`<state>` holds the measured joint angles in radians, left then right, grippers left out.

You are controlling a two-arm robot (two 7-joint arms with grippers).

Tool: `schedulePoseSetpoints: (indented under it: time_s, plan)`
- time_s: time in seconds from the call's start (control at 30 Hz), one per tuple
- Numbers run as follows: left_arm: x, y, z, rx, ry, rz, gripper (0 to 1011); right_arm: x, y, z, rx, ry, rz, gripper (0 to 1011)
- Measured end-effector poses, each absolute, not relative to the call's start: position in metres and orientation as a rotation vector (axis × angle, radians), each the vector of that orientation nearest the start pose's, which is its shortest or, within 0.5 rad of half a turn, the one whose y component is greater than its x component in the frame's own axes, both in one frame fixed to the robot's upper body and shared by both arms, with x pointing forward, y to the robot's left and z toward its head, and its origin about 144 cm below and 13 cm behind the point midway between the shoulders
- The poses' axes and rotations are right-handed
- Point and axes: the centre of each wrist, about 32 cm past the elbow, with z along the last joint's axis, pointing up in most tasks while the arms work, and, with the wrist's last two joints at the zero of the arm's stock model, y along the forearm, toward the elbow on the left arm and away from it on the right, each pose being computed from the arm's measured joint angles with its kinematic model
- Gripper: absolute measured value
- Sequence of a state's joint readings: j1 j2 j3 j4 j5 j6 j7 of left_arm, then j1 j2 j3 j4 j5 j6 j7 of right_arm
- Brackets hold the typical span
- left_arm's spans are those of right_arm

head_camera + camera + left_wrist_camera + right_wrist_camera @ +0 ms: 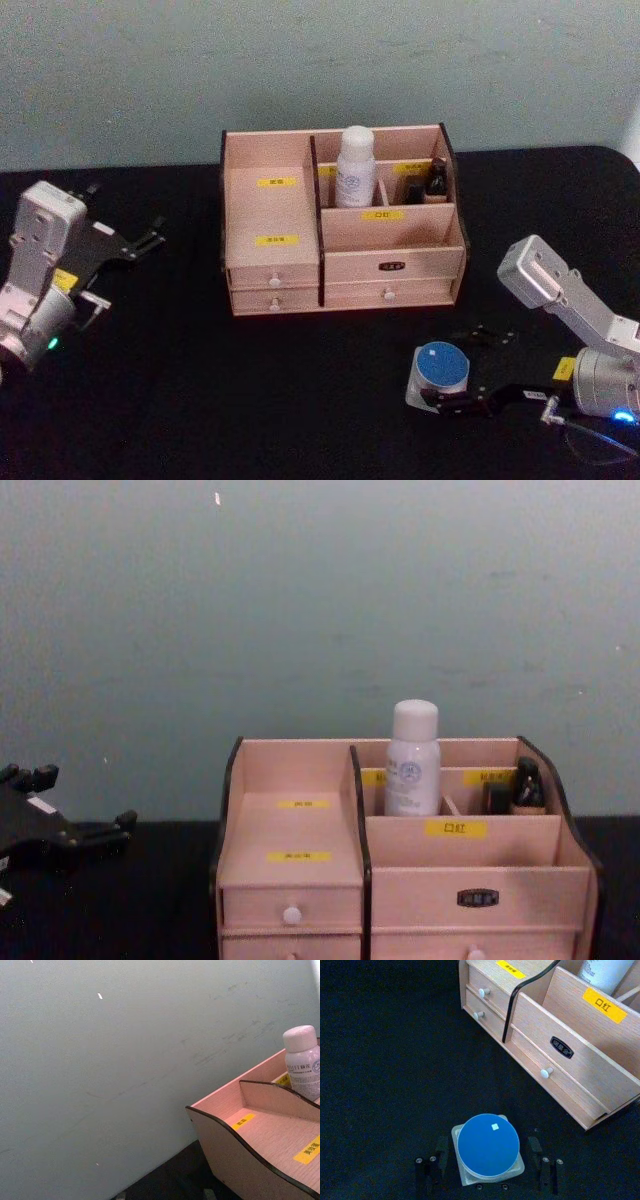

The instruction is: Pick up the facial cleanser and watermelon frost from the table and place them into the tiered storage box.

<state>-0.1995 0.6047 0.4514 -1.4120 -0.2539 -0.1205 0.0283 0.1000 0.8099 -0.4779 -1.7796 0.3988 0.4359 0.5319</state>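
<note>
Watermelon frost (488,1152) lies between the right tool's (488,1142) spread fingers — left tool (152,234) parked, also spread, well apart.

open: box (395,265) left tiers, front-right bin | blocked: rear bins – bottle (355,165), vial (437,178) | counter (200,400) front-left open; jar (441,367) front-right

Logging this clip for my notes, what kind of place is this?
Probably an indoor robot test bench staged like a dressing table: a black table, a bare pale wall, and a tiered storage box holding a facial cleanser bottle.
</note>
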Motion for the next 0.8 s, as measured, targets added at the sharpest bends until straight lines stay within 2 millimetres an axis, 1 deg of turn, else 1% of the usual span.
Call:
schedulePoseSetpoints:
  time_s: [0.13,0.23,0.33,0.37,0.47,0.5,0.8]
  plan:
    - [0.4886,0.3097,1.1398,0.304,-0.285,1.248,1001,0.4431,-0.2956,1.1992,-0.633,0.135,-0.601,1000]
    - [0.4886,0.3097,1.1398,0.304,-0.285,1.248,1001,0.4431,-0.2957,1.1993,-0.633,0.134,-0.601,960]
    - [0.4886,0.3097,1.1398,0.304,-0.285,1.248,1001,0.4431,-0.2957,1.1994,-0.633,0.134,-0.6,889]
    - [0.4886,0.3097,1.1398,0.304,-0.285,1.248,1001,0.4431,-0.2957,1.1994,-0.633,0.134,-0.6,841]
    - [0.4886,0.3097,1.1398,0.305,-0.285,1.248,1001,0.4431,-0.2957,1.1995,-0.632,0.133,-0.6,788]
    - [0.4886,0.3097,1.1398,0.304,-0.285,1.248,1001,0.4431,-0.2958,1.1995,-0.632,0.133,-0.6,737]
    - [0.4886,0.3097,1.1398,0.304,-0.285,1.248,1001,0.443,-0.2957,1.1996,-0.632,0.133,-0.599,728]
